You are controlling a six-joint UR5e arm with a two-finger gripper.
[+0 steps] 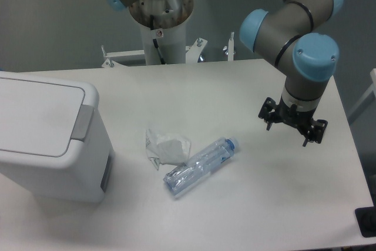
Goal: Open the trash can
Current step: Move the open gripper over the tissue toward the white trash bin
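The trash can is a large boxy white bin at the left edge of the table. Its flat white lid lies shut, with the grey push tab on its right edge. My gripper hangs over the right side of the table, far to the right of the bin and touching nothing. It points down and its black body shows under the blue-capped wrist. The fingers are in view, and the jaws stand wide open.
A clear plastic bottle with a blue cap lies on its side in the middle of the table. A crumpled clear wrapper lies just left of it. The arm's base column stands at the back edge. A black object sits at the right front corner.
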